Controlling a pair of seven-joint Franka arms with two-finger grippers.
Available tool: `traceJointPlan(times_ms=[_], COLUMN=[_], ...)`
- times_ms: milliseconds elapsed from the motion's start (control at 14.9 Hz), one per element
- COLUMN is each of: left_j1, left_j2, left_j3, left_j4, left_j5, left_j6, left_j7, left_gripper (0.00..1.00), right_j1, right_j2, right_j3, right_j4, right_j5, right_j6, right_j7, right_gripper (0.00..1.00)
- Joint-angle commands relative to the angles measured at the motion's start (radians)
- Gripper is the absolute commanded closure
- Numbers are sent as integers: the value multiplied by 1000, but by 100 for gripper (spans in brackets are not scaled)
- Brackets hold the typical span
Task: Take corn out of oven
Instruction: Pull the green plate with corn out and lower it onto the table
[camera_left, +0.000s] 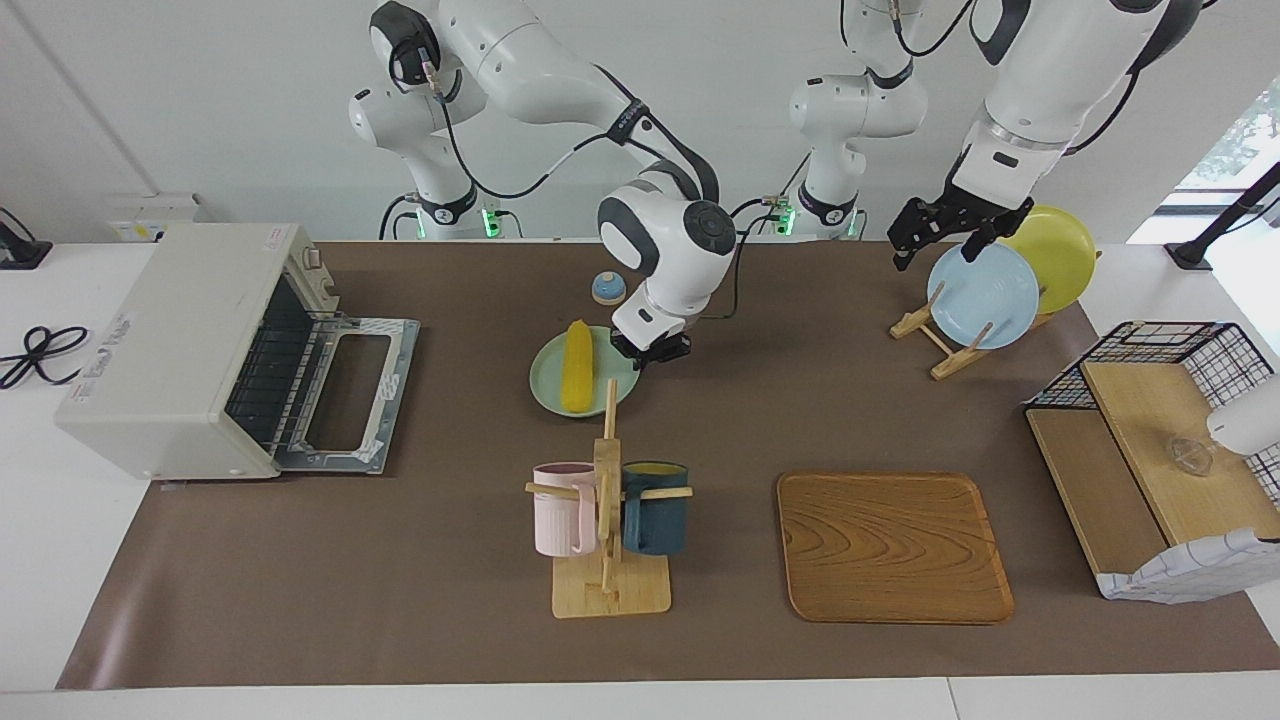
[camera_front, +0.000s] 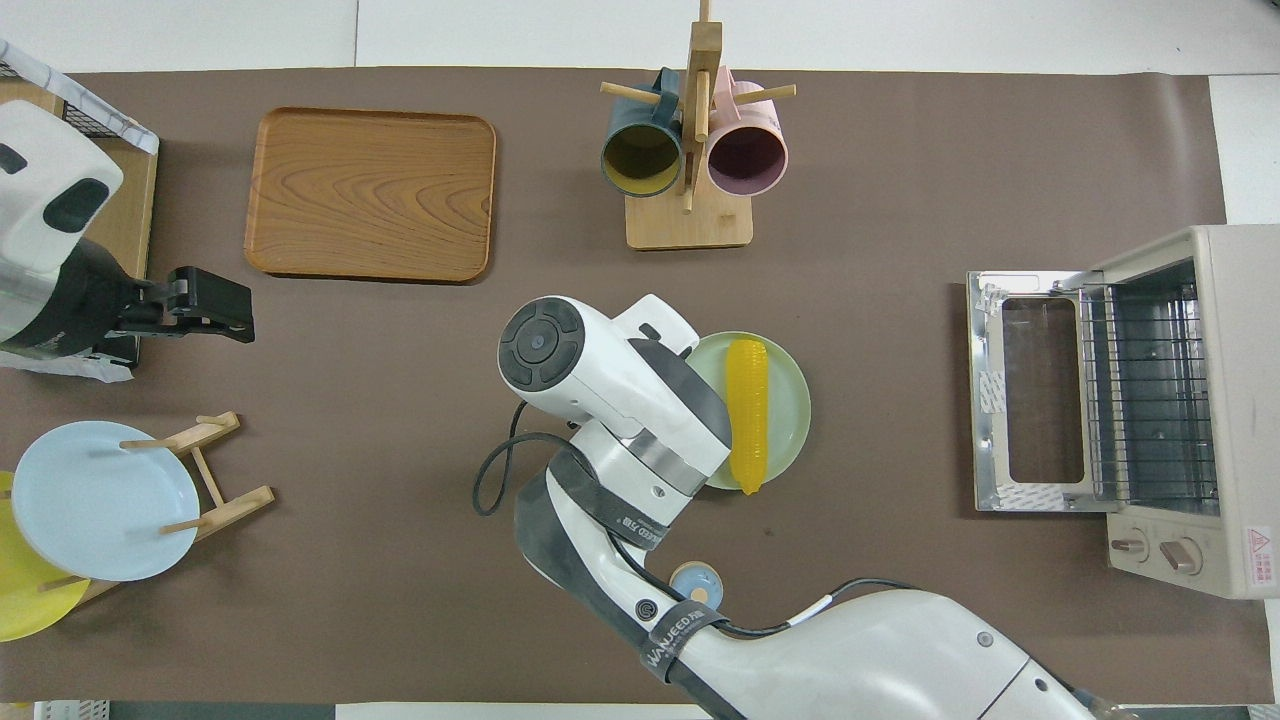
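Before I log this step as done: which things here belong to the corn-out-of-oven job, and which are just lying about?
Job:
corn, lying on the green plate
oven, door open
right gripper, beside the corn

Lying about:
mug rack
wooden tray
plate stand
wire basket
left gripper, over the table between the plate stand and the wooden tray, waiting

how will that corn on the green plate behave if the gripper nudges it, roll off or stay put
The corn is a rounded, tapered cob lying on the shallow green plate, so a sideways nudge would probably roll it, curving toward its narrow end. The plate's low rim may not stop it. Its glossy look suggests a stiff, light and fairly slippery thing. The right gripper hangs beside it.
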Motion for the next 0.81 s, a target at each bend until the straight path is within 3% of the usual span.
traceJointPlan(times_ms=[0, 67, 134, 269, 403, 604, 739], left_j1=[15, 15, 15, 15, 15, 15, 15], left_j2=[9, 10, 10, 10, 10, 7, 6], left_j3=[-7, -7, -7, -7, -7, -7, -7], left_j4=[17, 17, 17, 17, 17, 3, -4], left_j5=[-6, -6, -6, -6, -6, -6, -6], left_j6=[8, 8, 8, 15, 18, 35, 55], left_j7=[8, 8, 8, 8, 8, 10, 8], left_gripper=[0, 0, 0, 0, 0, 0, 0], right_j1=[-8, -8, -10, -14, -22, -80, -143], right_j2=[-11, -11, -11, -9, -11, -61, -124], right_j3=[5, 5, 5, 4, 4, -1, -1], right_j4=[-4, -4, -5, -22, -18, -18, -19], right_j5=[44, 67, 87, 89, 89, 72, 65], right_j6=[12, 20, 47, 115, 137, 68, -19], right_j7=[-4, -4, -2, -27, -86, -160, -224], right_gripper=[100, 100, 92, 65, 51, 54, 69])
